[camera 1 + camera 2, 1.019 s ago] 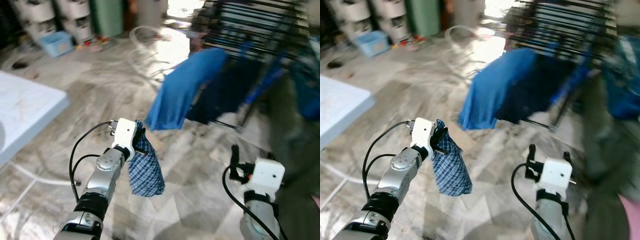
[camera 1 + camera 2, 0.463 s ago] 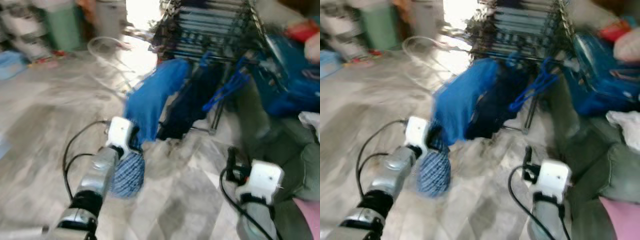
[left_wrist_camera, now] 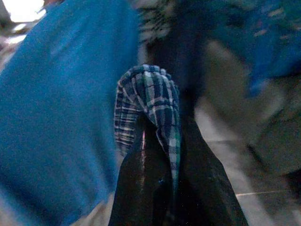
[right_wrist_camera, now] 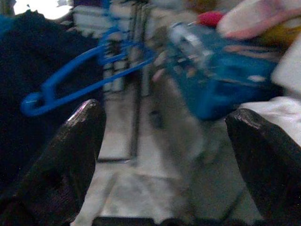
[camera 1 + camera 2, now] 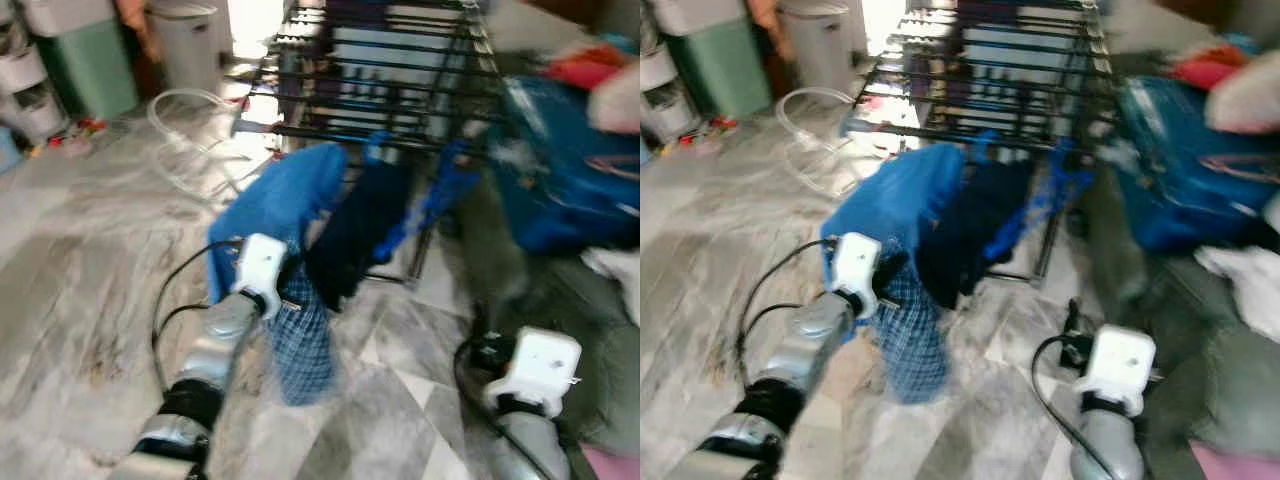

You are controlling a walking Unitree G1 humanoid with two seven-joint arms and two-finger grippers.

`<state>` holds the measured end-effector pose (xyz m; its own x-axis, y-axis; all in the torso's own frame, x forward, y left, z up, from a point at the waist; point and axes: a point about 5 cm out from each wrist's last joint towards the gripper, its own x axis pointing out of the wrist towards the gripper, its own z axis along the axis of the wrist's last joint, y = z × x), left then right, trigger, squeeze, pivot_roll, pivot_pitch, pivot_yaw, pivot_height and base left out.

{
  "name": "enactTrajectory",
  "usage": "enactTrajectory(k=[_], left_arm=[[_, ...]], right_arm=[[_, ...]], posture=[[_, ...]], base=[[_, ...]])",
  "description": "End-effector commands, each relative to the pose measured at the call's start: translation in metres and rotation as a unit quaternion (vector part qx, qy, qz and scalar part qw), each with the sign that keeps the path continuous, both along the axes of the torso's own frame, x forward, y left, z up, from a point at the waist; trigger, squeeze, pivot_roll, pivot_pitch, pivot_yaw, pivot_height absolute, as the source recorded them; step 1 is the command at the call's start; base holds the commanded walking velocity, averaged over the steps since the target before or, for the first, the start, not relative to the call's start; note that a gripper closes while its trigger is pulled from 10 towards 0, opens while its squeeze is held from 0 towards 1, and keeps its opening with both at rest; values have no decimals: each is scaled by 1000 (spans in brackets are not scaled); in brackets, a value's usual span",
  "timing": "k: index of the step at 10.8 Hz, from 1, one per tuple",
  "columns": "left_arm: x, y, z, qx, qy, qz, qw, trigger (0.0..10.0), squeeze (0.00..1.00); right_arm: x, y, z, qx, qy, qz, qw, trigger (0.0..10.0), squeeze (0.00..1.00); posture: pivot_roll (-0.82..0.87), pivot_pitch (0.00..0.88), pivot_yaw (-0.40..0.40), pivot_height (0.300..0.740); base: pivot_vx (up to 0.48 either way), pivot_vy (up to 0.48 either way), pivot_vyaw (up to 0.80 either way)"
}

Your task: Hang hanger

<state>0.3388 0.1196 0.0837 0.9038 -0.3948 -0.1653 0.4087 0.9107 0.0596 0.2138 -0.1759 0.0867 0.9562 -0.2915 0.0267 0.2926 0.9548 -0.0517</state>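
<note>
Left gripper (image 3: 162, 155) still clamps the blue checked cloth (image 5: 303, 335); right gripper (image 4: 164, 136) gapes wide. The camera has swung: the black wire drying rack (image 5: 380, 80) at 12 o'clock is nearer, blue plastic hanger (image 4: 84, 80) dangling there.

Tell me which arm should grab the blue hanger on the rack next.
Right, probably. The right pincer is open and empty, facing the blue hanger hanging on the drying rack. The left pincer is shut on the checked cloth.
</note>
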Motion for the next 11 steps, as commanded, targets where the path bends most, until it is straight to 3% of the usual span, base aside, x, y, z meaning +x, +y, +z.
enactTrajectory(k=[1, 4, 8, 11], left_arm=[[1, -8, 3, -5, -2, -13, 1000, 10000, 0], [2, -11, 3, -10, 3, -19, 1000, 10000, 0], [0, -12, 0, -4, 6, -26, 1000, 10000, 0], [-1, -23, 4, -20, 2, -45, 999, 10000, 0]], right_arm=[[-3, -6, 1, -9, -1, -11, 1000, 10000, 0], [-2, -6, 0, -8, 2, -10, 1000, 10000, 0], [1, -5, 1, -7, 0, -7, 1000, 10000, 0], [-1, -8, 0, -8, 0, -19, 1000, 10000, 0]], posture=[[23, 83, -36, 740], [32, 87, -38, 740], [33, 83, -36, 740], [19, 82, -24, 740]], base=[[375, 300, 0], [279, 390, 0], [0, 465, 0], [0, 0, 0]])
